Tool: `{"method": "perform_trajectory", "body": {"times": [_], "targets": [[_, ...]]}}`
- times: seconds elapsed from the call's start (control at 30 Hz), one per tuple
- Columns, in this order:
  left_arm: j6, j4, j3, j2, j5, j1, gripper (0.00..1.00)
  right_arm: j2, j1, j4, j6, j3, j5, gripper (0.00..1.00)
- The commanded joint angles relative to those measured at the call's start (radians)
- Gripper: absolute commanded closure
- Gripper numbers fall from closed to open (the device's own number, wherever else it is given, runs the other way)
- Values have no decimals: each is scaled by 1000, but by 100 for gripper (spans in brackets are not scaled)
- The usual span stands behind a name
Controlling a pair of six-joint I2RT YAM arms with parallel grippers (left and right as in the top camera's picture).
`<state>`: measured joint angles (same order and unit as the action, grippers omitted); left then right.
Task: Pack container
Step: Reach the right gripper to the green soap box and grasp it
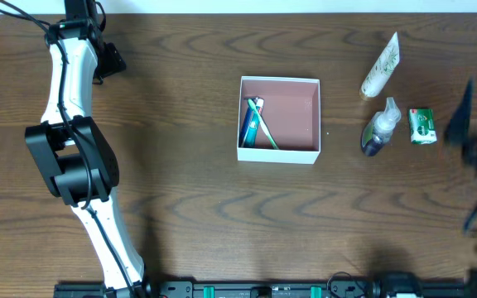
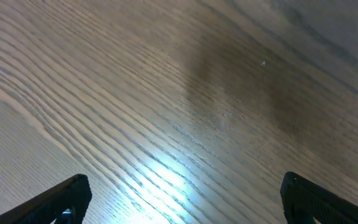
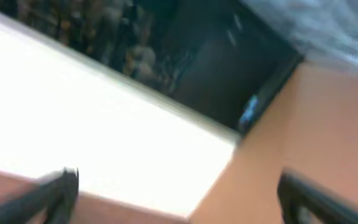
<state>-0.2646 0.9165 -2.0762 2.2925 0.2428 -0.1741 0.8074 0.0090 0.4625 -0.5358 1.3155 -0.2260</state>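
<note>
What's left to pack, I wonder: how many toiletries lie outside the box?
3, all right of the container: a white tube uppermost in the overhead view, a small dark-bottomed bottle below it, a green packet beside the bottle. None looks hidden.

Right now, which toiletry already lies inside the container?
The blue-and-green item, against the container's left wall; the white tube, bottle and green packet lie outside.
</note>
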Motion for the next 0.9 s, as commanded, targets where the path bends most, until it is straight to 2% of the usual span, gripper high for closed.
{"method": "perform_trajectory", "body": {"times": [0.0, 0.07, 0.13, 0.23, 0.37, 0.47, 0.57, 0.77, 0.87], "targets": [[-2, 3, -20, -41, 13, -2, 2, 266, 3, 274, -33, 279, -167, 1], [-2, 3, -20, -41, 13, -2, 2, 421, -25, 496, 27, 457, -155, 1], [-2, 3, -20, -41, 13, -2, 2, 540, -67, 645, 103, 580, -104, 1], [-2, 3, -21, -41, 13, -2, 2, 705, -172, 824, 146, 720, 127, 1], [-2, 3, -20, -41, 13, -2, 2, 821, -299, 880, 147, 763, 448, 1], [-2, 3, -20, -41, 13, -2, 2, 863, -364, 891, 148, 763, 590, 1], [-2, 3, -20, -41, 13, -2, 2, 882, -406, 890, 146, 763, 581, 1], [-2, 3, -20, -41, 13, -2, 2, 940, -479, 940, 147, 763, 392, 1], [-2, 3, -20, -41, 13, -2, 2, 991, -488, 964, 148, 763, 391, 1]]}}
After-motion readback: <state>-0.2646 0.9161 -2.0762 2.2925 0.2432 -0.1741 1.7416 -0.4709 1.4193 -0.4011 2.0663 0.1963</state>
